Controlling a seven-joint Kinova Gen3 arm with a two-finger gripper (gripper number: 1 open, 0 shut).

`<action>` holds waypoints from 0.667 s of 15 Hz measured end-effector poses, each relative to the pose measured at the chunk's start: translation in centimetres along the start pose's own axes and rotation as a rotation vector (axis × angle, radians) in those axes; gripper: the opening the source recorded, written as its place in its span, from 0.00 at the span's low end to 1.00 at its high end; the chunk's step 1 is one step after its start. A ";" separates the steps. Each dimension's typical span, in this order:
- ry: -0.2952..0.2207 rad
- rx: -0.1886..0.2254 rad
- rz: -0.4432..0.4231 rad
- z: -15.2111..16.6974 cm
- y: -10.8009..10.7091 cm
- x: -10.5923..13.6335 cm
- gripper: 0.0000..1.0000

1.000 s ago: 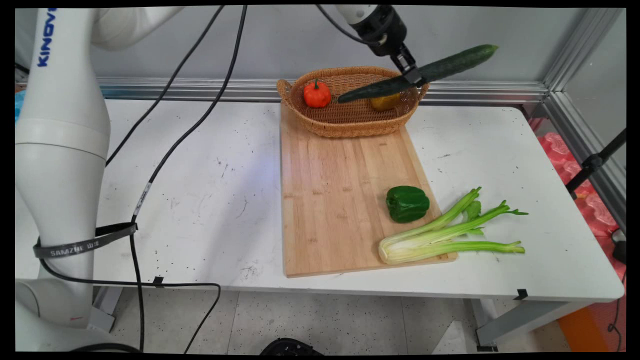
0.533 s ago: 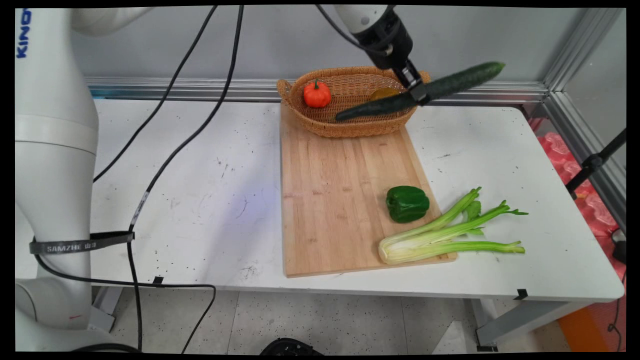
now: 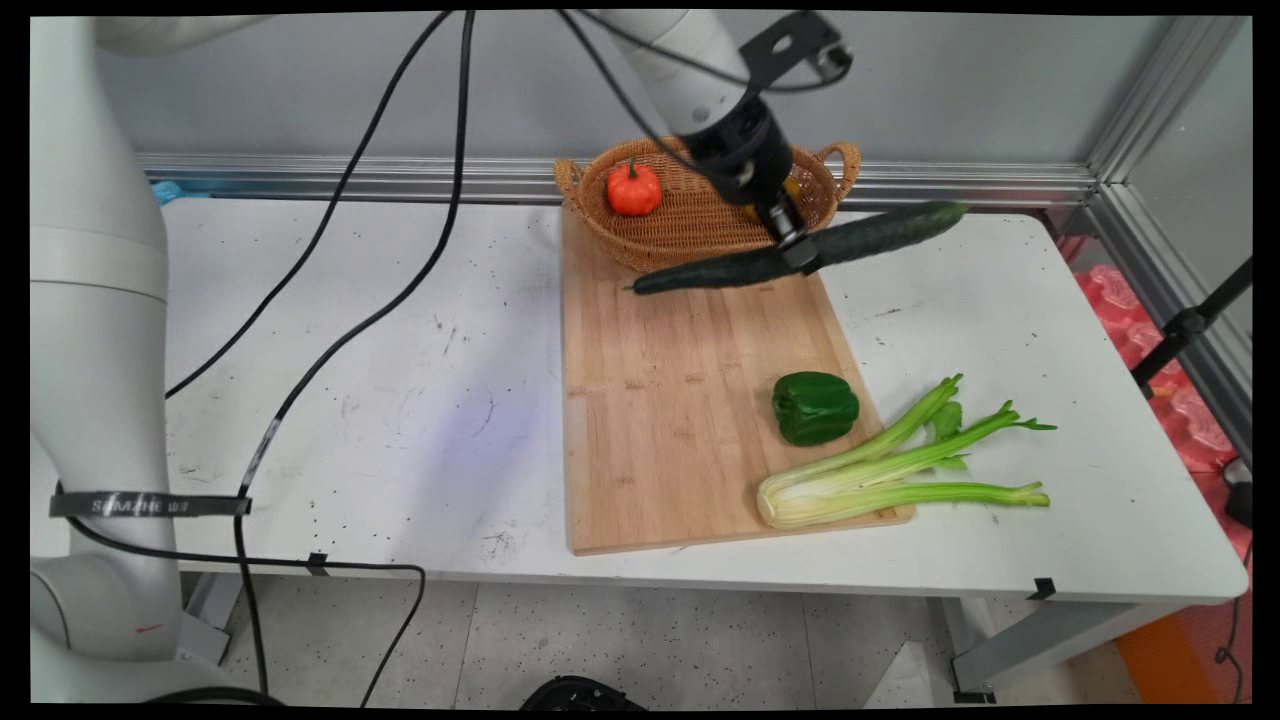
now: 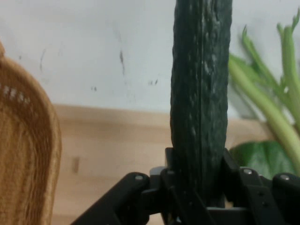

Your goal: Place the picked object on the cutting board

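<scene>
Your gripper (image 3: pixel 800 252) has its fingers (image 4: pixel 233 169) clamped on the cucumber (image 3: pixel 800 250), pinching it near the middle of its length, with one finger pressed against each side. The cucumber hangs in the air, slightly tilted, one end reaching out over the cutting board (image 3: pixel 690 400) and the other out over the white table (image 3: pixel 400 400). Directly beneath your fingers is the far end of the board. Just behind them stands the wicker basket (image 3: pixel 660 230), with a small orange pumpkin (image 3: pixel 634 188) in it. A yellowish thing in the basket is mostly hidden by your arm. Well toward the near side from your fingers, a green bell pepper (image 3: pixel 815 406) sits on the board. Right beside the pepper lies the celery (image 3: pixel 890 470), its base on the board and its stalks out over the table.
</scene>
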 end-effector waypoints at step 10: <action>-0.068 0.040 0.033 3.5 1.3 -6.5 0.00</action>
